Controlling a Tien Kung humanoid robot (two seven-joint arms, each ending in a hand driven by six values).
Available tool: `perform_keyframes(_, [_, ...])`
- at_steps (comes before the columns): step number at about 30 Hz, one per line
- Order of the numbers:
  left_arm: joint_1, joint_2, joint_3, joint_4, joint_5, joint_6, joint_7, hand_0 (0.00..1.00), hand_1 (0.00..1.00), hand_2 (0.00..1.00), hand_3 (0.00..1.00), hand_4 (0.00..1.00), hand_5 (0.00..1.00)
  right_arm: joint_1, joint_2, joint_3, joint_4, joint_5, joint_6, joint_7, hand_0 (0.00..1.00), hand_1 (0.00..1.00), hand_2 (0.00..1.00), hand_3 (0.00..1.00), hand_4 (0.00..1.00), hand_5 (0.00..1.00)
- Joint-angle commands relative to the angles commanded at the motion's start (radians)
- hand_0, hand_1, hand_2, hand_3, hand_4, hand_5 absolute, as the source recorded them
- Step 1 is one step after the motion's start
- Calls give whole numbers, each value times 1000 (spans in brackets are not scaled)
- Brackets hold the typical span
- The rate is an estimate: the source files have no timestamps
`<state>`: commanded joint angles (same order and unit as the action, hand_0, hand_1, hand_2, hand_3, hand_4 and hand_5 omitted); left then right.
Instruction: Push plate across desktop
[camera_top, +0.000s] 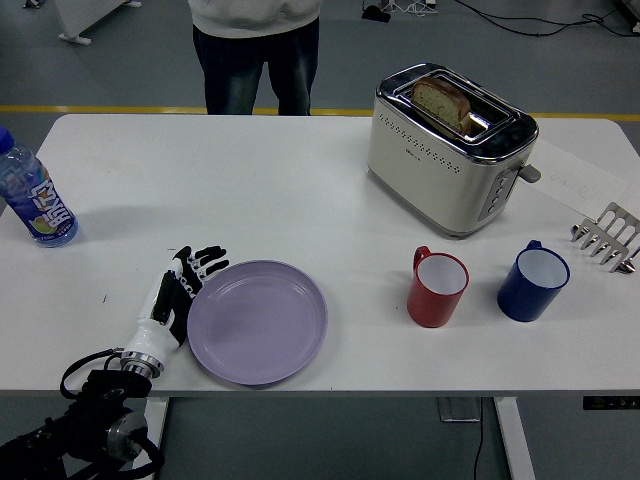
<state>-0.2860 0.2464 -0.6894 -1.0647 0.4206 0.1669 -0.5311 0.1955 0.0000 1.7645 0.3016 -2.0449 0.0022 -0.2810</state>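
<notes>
A round lilac plate (258, 321) lies flat on the white table (300, 200), near its front edge and left of centre. My left hand (181, 289) rests flat against the plate's left rim, fingers stretched out and pointing away from me, holding nothing. Its black arm comes up from the lower left corner. My right arm does not show.
A red mug (436, 287) stands right of the plate, then a blue mug (533, 280). A steel toaster (447, 147) with a bread slice is at the back right, a metal rack (606, 236) at the right edge, a water bottle (30, 194) at the far left. A person (256, 45) stands behind the table.
</notes>
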Motion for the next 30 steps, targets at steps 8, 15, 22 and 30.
perform_keyframes(8, [-11, 3, 31, -10, -5, -3, 2, 698, 738, 746, 635, 428, 998, -4, 0, 3, 0, -5, 1, 0, 598, 596, 679, 638, 201, 474])
perform_keyframes(15, [-18, 4, 35, -14, -5, -3, 2, 698, 738, 746, 635, 427, 998, 0, 0, 0, 0, 0, 0, 1, 598, 596, 679, 638, 202, 475])
perform_keyframes(22, [-21, 5, 30, -15, -3, -1, 1, 698, 737, 745, 635, 426, 998, 3, 0, 0, -1, 1, 0, 2, 599, 596, 679, 638, 204, 476])
perform_keyframes(30, [20, -13, -88, -7, 69, 63, -7, 684, 728, 739, 630, 430, 998, 8, 0, -2, -2, 5, -2, 4, 598, 596, 679, 638, 203, 478])
